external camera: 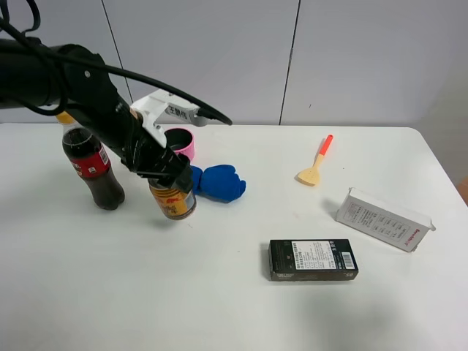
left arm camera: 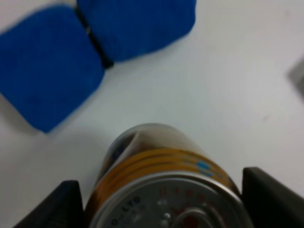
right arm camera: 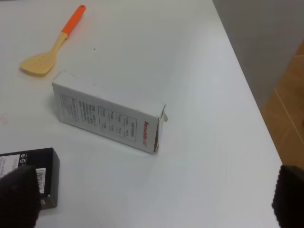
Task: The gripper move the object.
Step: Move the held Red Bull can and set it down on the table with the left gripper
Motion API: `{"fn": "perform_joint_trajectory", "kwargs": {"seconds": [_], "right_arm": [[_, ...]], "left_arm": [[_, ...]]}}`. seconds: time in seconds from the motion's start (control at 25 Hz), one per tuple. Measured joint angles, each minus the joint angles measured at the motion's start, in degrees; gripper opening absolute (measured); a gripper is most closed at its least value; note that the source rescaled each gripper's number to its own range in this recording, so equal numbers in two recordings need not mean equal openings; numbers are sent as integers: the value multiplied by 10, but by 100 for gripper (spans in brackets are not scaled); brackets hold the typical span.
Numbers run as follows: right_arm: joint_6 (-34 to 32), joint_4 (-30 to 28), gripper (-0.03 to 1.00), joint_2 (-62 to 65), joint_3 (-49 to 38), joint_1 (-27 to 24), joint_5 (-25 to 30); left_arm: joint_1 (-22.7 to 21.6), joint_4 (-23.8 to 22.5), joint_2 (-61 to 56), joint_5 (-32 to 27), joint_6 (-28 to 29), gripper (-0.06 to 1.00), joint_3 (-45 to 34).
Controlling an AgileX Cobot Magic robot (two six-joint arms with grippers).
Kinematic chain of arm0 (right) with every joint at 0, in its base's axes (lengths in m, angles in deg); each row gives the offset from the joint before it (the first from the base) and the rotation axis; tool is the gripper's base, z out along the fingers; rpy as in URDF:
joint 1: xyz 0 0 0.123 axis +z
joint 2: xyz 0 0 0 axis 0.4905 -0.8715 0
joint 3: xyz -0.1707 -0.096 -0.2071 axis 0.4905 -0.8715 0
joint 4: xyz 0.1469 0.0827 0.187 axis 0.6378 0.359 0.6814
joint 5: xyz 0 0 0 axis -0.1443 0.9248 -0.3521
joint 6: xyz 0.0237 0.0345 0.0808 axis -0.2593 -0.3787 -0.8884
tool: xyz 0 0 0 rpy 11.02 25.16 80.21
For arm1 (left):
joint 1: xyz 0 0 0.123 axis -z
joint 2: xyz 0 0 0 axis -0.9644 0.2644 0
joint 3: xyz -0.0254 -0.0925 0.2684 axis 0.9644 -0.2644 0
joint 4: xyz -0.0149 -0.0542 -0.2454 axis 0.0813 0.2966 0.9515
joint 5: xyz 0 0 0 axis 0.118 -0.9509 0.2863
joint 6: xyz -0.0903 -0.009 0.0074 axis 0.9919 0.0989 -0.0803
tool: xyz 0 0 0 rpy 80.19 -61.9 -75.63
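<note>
The gold-yellow can (external camera: 175, 204) with red markings is held above the white table (external camera: 219, 292), left of centre, next to a dark cola bottle (external camera: 93, 165). My left gripper (external camera: 170, 180) carries the can, and its black jaws are closed against the can's sides. In the left wrist view the can (left arm camera: 156, 161) fills the space between the two black fingers (left arm camera: 59, 206), with its silver top and pull tab showing. My right gripper (right arm camera: 152, 204) is open and empty near the table's right edge, and only its fingertips show. It is out of the exterior high view.
A blue soft item (external camera: 219, 183) and a pink cup (external camera: 180, 142) sit just behind the can. A spatula with an orange handle (external camera: 316, 164), a white carton (external camera: 384, 219) and a black box (external camera: 313, 259) lie to the right. The table edge runs along the right.
</note>
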Motion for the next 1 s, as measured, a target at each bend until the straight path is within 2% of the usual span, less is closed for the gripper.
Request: {"fn": "perform_joint_trajectory", "kwargs": {"seconds": [0.2,0.56,1.0], "right_arm": [[0,0,100,0,0,0,0],[0,0,100,0,0,0,0],[0,0,100,0,0,0,0]], "left_arm": [[0,-1,13,-14,-23,0,73],[0,-4,107,-55,-35,0,193],[0,-45,215,-72,-40,0,321]]}}
